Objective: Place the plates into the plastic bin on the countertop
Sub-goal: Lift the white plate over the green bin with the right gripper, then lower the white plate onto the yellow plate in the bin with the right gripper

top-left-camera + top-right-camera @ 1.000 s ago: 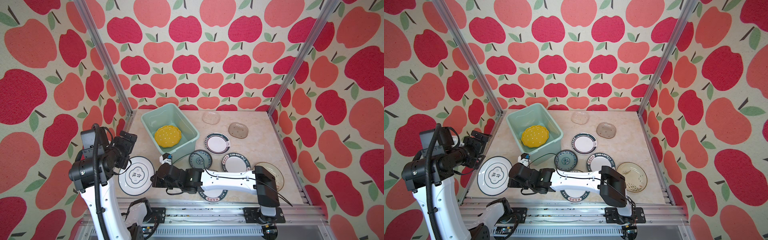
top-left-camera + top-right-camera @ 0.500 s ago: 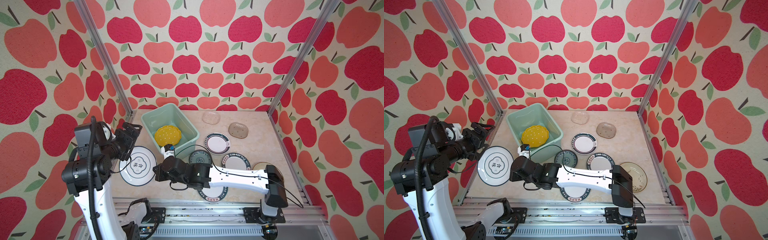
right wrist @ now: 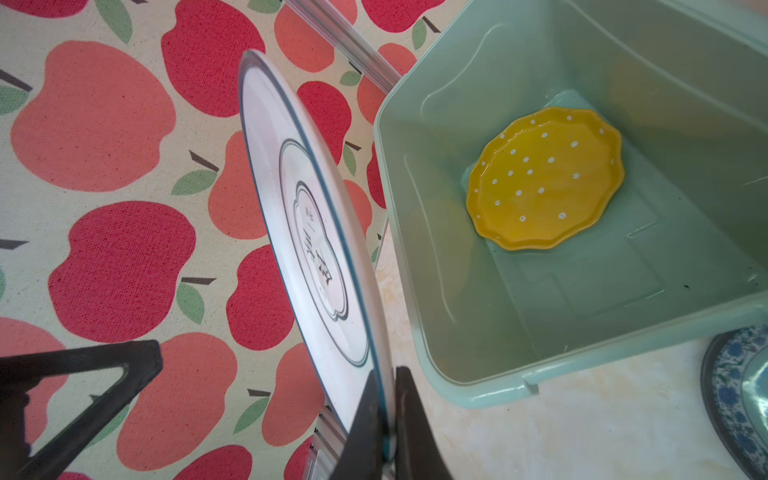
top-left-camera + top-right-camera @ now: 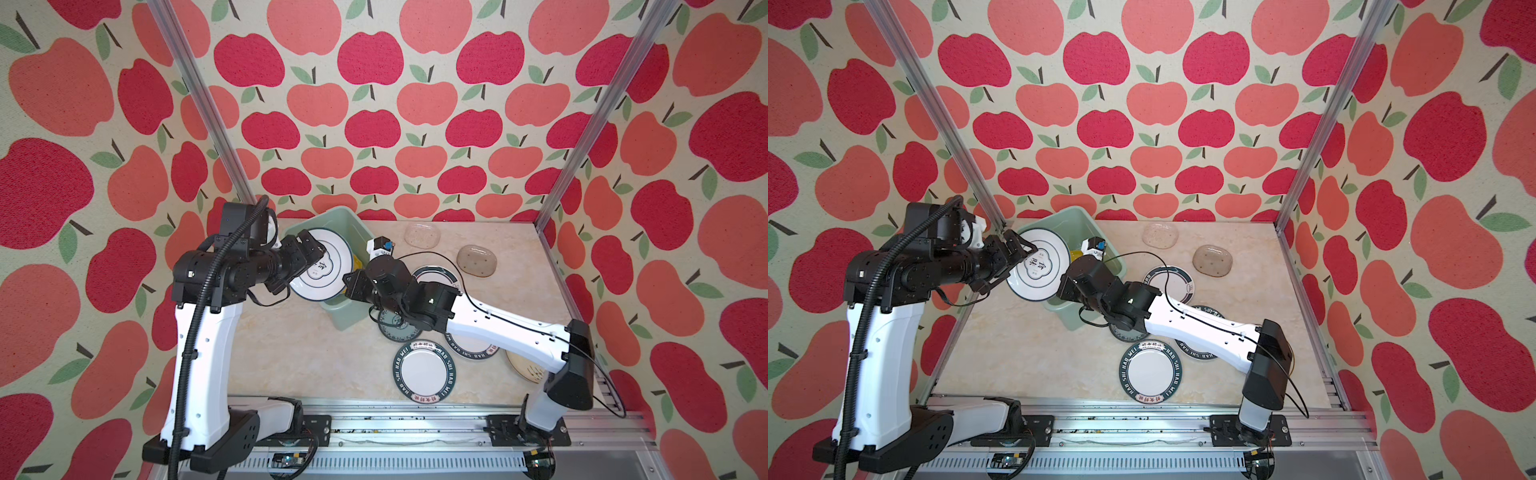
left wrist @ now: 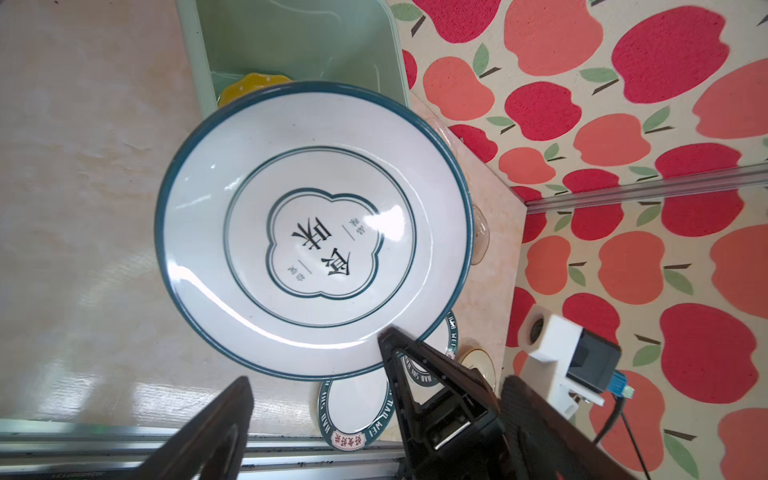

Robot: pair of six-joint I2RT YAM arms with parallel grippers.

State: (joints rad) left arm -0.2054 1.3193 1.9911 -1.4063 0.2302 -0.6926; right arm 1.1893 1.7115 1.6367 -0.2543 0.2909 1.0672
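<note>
1. The white plate (image 4: 322, 266), which lay flat near the countertop's (image 4: 299, 345) left edge a second ago, now hangs tilted above the plastic bin's (image 4: 353, 316) left rim.
2. The right gripper (image 3: 384, 386) pinches the plate's rim.
3. The left gripper (image 5: 316, 357) is spread wide beside the plate. Whether it touches the plate is unclear.
4. The yellow plate (image 3: 544, 178) lies unmoved inside the bin.

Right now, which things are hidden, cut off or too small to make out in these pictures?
Yellow plate: clear in the right wrist view; in both top views almost all behind the white plate.
Teal patterned plate: mostly under the right arm in both top views; cut by the frame edge in the right wrist view.
Cream plate: partly under the right arm in a top view.
</note>
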